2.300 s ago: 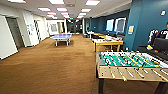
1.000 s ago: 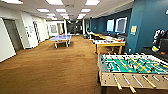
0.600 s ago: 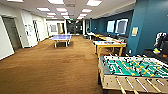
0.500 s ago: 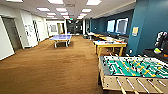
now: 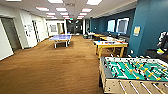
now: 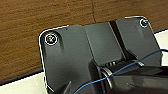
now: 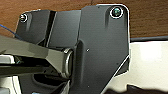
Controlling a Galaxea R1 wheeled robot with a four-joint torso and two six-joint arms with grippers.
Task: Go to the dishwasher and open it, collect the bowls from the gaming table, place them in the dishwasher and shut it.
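The floor (image 5: 50, 67) looks like brown carpet with a matt texture. The football table (image 5: 132, 72) has a smooth green field and pale wood sides. The far desk (image 5: 111, 45) has yellow wood legs. The blue wall (image 5: 147, 25) looks matt and smooth.

No text, label, brand or number can be read in any of the views. A yellowish sign (image 5: 136, 31) hangs on the blue wall (image 5: 150, 27) and pale notices (image 5: 27, 28) hang on the white wall, but whatever they carry is too blurred to make out.
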